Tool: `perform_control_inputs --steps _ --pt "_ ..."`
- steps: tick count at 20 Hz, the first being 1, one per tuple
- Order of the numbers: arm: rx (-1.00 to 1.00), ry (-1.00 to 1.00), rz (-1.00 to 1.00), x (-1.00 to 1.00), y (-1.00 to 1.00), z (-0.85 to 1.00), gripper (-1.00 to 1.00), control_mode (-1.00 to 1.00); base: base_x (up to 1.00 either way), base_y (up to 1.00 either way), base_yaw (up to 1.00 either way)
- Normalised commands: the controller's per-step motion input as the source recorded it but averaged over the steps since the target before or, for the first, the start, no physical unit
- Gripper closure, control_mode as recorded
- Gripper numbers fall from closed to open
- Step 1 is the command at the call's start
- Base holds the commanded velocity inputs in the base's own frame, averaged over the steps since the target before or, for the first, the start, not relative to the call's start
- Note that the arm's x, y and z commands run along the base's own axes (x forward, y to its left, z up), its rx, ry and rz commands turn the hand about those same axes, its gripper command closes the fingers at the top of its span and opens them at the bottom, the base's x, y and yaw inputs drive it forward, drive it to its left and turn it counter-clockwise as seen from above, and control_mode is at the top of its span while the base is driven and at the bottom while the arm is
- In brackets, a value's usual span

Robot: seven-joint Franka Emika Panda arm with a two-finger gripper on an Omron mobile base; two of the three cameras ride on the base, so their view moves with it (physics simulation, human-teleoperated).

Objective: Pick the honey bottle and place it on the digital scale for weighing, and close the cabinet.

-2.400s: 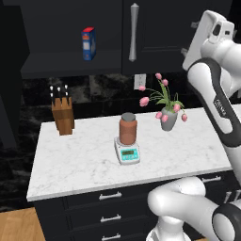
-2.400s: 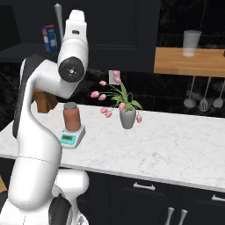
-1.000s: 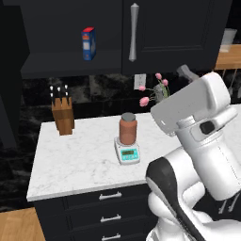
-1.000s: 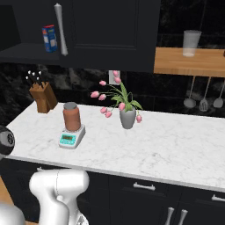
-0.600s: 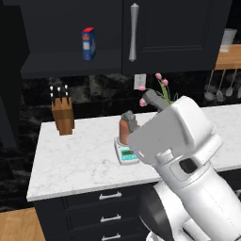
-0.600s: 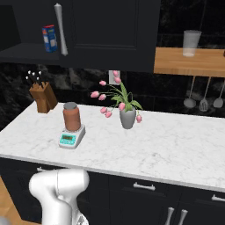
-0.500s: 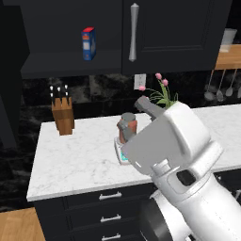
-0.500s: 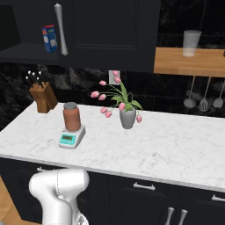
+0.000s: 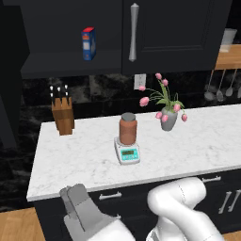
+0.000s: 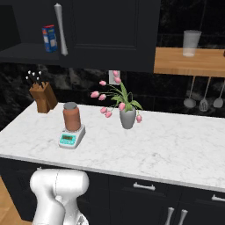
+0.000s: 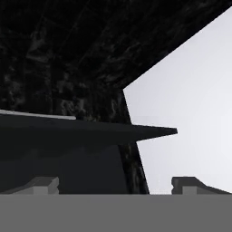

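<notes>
Your honey bottle (image 9: 128,129) stands upright on the round platter of the digital scale (image 9: 127,153), on the white marble counter (image 9: 84,160), roughly mid-counter in the left base view and toward the left end in the right base view. To the bottle's left, back against the dark wall, is the knife block (image 9: 62,115); to its right, well apart, a grey vase of pink tulips (image 9: 167,116). Above, the cabinet (image 9: 179,33) shows its panelled door with the long silver bar handle (image 9: 133,32); just left of that handle an open shelf holds the blue-and-red box (image 9: 88,44). Whether the door is fully shut you cannot tell from these angles. Your arm is folded low in front of the counter's drawers, with the gripper (image 9: 74,196) at the lower left of the left base view, below the counter edge. In the hand view the two fingertips (image 11: 43,185) stand well apart with nothing between them, so the jaws are spread and hold nothing
</notes>
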Motion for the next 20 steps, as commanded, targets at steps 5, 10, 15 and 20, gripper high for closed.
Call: perform_control_inputs --steps 5,10,15,20 --pt "0.27 -0.05 -0.24 -0.16 1.0 -0.5 -1.0 -1.0 0.0 0.0 0.0" --pt "0.24 0.0 -0.24 0.73 1.0 -0.33 -1.0 -1.0 0.0 0.0 0.0" --pt "0.17 0.03 -0.17 1.0 0.89 -0.4 -1.0 -1.0 0.0 0.0 0.0" --pt "0.01 0.05 -0.02 1.0 0.34 -0.49 -1.0 -1.0 0.0 0.0 0.0"
